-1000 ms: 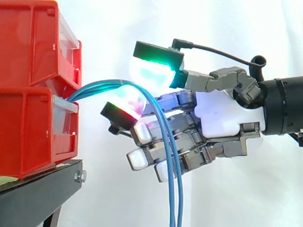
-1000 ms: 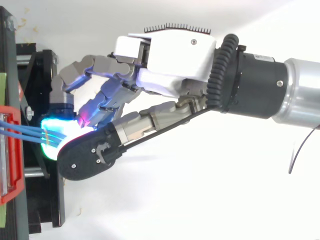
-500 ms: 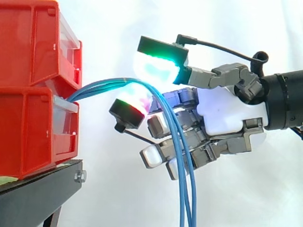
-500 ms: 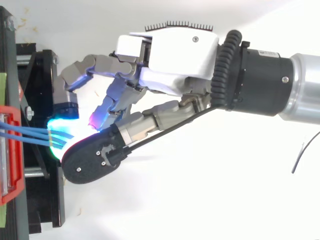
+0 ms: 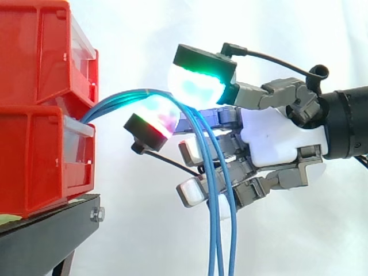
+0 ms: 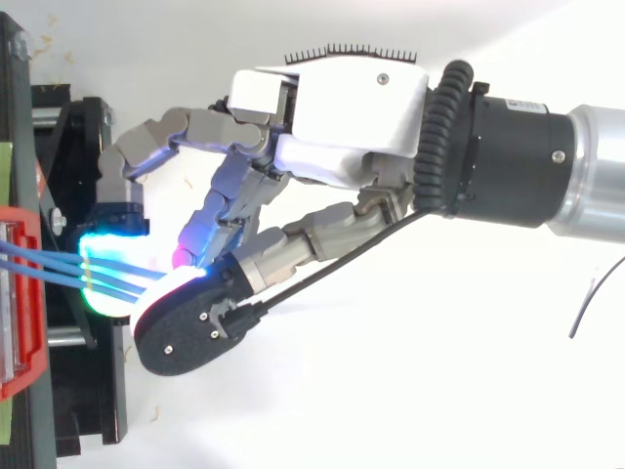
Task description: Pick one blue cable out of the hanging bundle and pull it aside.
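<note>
Three thin blue cables (image 5: 217, 241) arch out of the lower red bin (image 5: 34, 161) and hang down in front of my hand's (image 5: 276, 144) curled lower fingers. The top of the arch runs between the green-glowing thumb pad (image 5: 198, 86) above and a red-glowing fingertip (image 5: 150, 123) below, which close on the bundle. From above, the cables (image 6: 49, 266) leave the bin's edge (image 6: 24, 293) and vanish under the glowing pads, with the hand (image 6: 332, 107) stretched toward the bins.
A second red bin (image 5: 34, 52) sits stacked on the lower one, both on a black stand (image 5: 52, 230). A white curtain hangs behind. The arm enters from the right.
The hand has drifted right and slightly up, away from the bins. The cable arch has risen with it and the hanging strands have shifted right.
</note>
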Robot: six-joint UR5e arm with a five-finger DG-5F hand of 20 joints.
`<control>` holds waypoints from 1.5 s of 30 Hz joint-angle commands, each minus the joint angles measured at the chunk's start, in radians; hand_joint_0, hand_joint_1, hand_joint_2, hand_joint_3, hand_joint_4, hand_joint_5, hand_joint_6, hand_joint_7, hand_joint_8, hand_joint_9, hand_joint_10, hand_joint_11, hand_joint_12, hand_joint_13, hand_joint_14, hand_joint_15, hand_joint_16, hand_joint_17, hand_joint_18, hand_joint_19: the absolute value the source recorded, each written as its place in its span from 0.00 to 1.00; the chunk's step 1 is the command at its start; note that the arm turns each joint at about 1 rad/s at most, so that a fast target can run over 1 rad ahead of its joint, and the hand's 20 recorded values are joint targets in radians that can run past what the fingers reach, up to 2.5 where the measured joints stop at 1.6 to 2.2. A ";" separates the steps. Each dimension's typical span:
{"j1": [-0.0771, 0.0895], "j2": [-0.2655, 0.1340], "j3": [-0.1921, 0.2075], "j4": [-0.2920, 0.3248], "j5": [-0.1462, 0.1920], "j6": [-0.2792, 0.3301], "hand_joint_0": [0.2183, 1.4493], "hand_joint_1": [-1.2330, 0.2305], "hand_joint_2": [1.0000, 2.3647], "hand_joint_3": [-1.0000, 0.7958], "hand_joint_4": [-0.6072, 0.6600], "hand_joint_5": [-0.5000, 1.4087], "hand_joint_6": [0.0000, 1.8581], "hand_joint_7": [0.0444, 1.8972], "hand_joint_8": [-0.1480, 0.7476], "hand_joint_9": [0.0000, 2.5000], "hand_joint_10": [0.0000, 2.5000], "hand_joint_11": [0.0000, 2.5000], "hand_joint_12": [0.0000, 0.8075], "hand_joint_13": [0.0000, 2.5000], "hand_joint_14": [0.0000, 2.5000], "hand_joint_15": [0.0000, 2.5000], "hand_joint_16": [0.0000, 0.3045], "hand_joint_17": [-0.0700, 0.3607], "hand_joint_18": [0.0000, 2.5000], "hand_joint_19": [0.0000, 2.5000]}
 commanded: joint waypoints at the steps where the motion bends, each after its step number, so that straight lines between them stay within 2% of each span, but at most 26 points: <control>1: 0.000 -0.001 0.000 -0.003 0.000 0.000 0.33 0.28 0.00 0.29 0.36 0.25 0.39 0.55 0.39 0.44 0.01 0.21 0.38 0.37 0.01 0.22 0.15 0.40 0.37 0.22; 3: 0.000 0.000 0.000 -0.003 0.000 0.000 0.35 0.25 0.00 0.29 0.34 0.24 0.42 0.53 0.40 0.43 0.01 0.22 0.38 0.36 0.01 0.22 0.15 0.40 0.37 0.21; 4: 0.000 -0.001 0.000 0.000 0.000 0.000 0.35 0.24 0.00 0.29 0.32 0.24 0.42 0.56 0.39 0.43 0.01 0.22 0.38 0.36 0.01 0.21 0.15 0.39 0.37 0.21; 9: 0.000 -0.001 0.000 0.000 0.000 0.000 0.38 0.21 0.00 0.28 0.28 0.22 0.46 0.54 0.39 0.41 0.01 0.25 0.37 0.35 0.01 0.21 0.14 0.39 0.36 0.20; 12: 0.000 0.000 0.000 -0.003 0.000 0.000 0.41 0.20 0.00 0.28 0.26 0.20 0.48 0.59 0.40 0.40 0.01 0.26 0.38 0.35 0.01 0.21 0.14 0.39 0.36 0.20; 14: 0.000 0.000 0.000 -0.003 0.000 0.000 0.42 0.21 0.00 0.28 0.28 0.19 0.49 0.58 0.41 0.39 0.01 0.27 0.39 0.35 0.01 0.21 0.14 0.39 0.36 0.19; 15: 0.000 0.000 0.000 -0.003 0.000 0.000 0.41 0.21 0.00 0.28 0.29 0.19 0.49 0.57 0.42 0.39 0.01 0.28 0.39 0.35 0.01 0.21 0.14 0.39 0.36 0.19; 18: 0.000 0.000 0.000 -0.003 0.000 0.000 0.33 0.22 0.00 0.28 0.40 0.18 0.49 0.54 0.45 0.39 0.01 0.29 0.40 0.35 0.01 0.22 0.15 0.40 0.36 0.20; 20: -0.001 0.000 0.001 -0.003 0.000 0.000 0.20 0.28 0.00 0.28 0.43 0.18 0.49 0.54 0.51 0.40 0.01 0.30 0.46 0.36 0.01 0.22 0.18 0.45 0.38 0.21; 21: 0.000 -0.001 0.000 -0.003 0.000 0.000 0.19 0.29 0.00 0.28 0.43 0.18 0.49 0.54 0.52 0.41 0.01 0.30 0.47 0.36 0.01 0.22 0.19 0.46 0.38 0.21; 24: 0.000 0.000 0.000 -0.003 0.000 0.000 0.13 0.42 0.00 0.28 0.43 0.20 0.48 0.56 0.56 0.44 0.01 0.30 0.52 0.37 0.01 0.22 0.21 0.50 0.40 0.21; 26: 0.000 0.000 0.000 -0.003 0.000 0.000 0.13 0.45 0.00 0.28 0.44 0.20 0.48 0.56 0.57 0.44 0.01 0.30 0.52 0.38 0.01 0.22 0.22 0.51 0.41 0.22; 32: -0.001 0.000 0.000 -0.003 0.000 0.000 0.17 0.47 0.00 0.28 0.43 0.20 0.48 0.58 0.55 0.44 0.01 0.29 0.50 0.37 0.01 0.23 0.20 0.49 0.39 0.23; 34: -0.001 0.000 0.000 -0.003 0.000 0.000 0.26 0.42 0.01 0.34 0.43 0.20 0.47 0.62 0.51 0.44 0.01 0.30 0.45 0.36 0.01 0.24 0.17 0.43 0.37 0.25; 36: 0.000 0.000 0.000 -0.003 0.000 0.000 0.25 0.41 0.01 0.43 0.43 0.20 0.47 0.62 0.52 0.45 0.01 0.31 0.45 0.36 0.01 0.23 0.17 0.43 0.37 0.25; 37: -0.001 0.000 0.001 -0.003 0.000 0.000 0.26 0.41 0.01 0.47 0.43 0.21 0.47 0.59 0.56 0.46 0.01 0.30 0.50 0.38 0.01 0.23 0.20 0.48 0.41 0.22; 40: 0.000 0.000 0.000 -0.003 0.000 0.000 0.26 0.39 0.01 0.53 0.44 0.21 0.48 0.58 0.59 0.46 0.01 0.30 0.54 0.40 0.01 0.22 0.22 0.51 0.44 0.21; 43: -0.001 0.000 0.000 -0.003 0.000 0.000 0.29 0.33 0.01 0.55 0.45 0.20 0.49 0.58 0.57 0.44 0.01 0.31 0.51 0.38 0.01 0.22 0.20 0.48 0.42 0.21; 45: -0.003 0.000 0.000 -0.003 -0.001 0.000 0.32 0.28 0.02 0.55 0.43 0.19 0.49 0.66 0.53 0.43 0.01 0.33 0.46 0.37 0.01 0.23 0.17 0.43 0.39 0.21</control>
